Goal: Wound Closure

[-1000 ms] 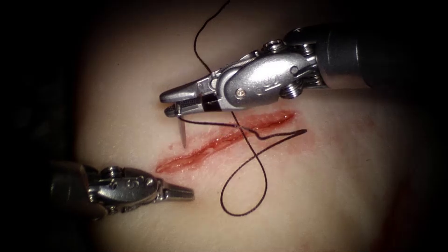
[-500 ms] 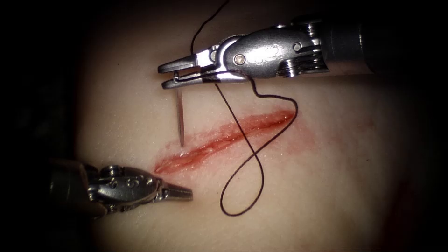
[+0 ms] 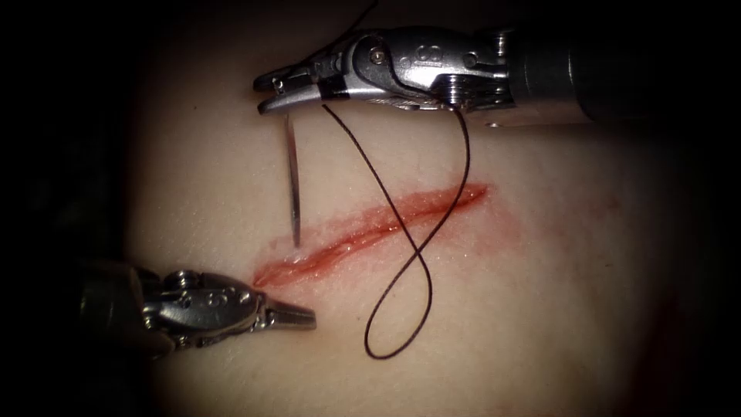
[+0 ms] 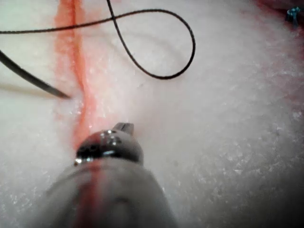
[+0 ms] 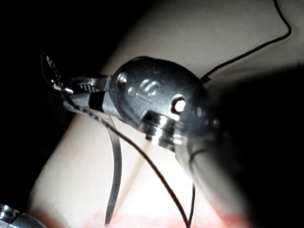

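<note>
The tissue bears a red slanted cut. My right tool hovers above the cut's left half, jaws shut on the needle near its thread end. The needle hangs nearly straight down. Its tip touches the tissue at the cut's left edge; I cannot tell whether it has pierced. Dark thread runs from the jaws across the cut, loops on the near side and climbs back up. My left tool lies low left of the cut, shut and holding nothing. Needle, cut and left tool show close up; so do right tool and needle.
Red fluid stains the tissue around the cut's right end. The thread's far end leaves past the picture's upper edge. Darkness surrounds the lit tissue on all sides.
My right tool has risen away from the cut and rolled, swinging the needle more upright while its tip stays by the cut's left edge. The thread's kink has straightened. The left tool hardly moved.
</note>
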You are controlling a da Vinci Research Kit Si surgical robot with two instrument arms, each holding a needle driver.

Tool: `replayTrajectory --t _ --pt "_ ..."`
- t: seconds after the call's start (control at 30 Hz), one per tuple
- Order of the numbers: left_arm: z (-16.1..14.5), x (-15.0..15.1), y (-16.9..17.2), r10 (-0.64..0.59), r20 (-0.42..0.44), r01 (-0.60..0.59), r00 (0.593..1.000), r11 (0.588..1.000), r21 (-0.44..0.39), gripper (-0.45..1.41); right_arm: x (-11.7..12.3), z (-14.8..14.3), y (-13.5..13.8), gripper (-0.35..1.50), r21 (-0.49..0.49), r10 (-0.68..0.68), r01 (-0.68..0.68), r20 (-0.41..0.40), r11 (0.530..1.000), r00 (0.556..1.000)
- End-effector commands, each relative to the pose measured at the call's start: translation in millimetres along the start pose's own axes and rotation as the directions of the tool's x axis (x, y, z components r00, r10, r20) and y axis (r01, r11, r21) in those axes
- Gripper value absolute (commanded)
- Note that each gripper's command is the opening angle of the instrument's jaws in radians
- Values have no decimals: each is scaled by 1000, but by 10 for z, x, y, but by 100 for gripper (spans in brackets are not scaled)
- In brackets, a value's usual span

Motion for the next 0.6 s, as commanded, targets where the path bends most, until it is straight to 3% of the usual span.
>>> replayTrajectory --t 0.03,0.2,0.6 --pt "8 -2 1 -1 2 1 1000 1000 1 -45 -7 8 5 -35 1 29 -29 -4 1000 1000" --pt "7 -3 0 0 3 0 1000 1000 0 -45 -30 15 -4 -35 31 165 -165 2 986 986" --pt "4 -3 -1 1 -1 -1 1000 1000 5 -45 -58 26 -11 -35 42 383 -383 6 923 924"
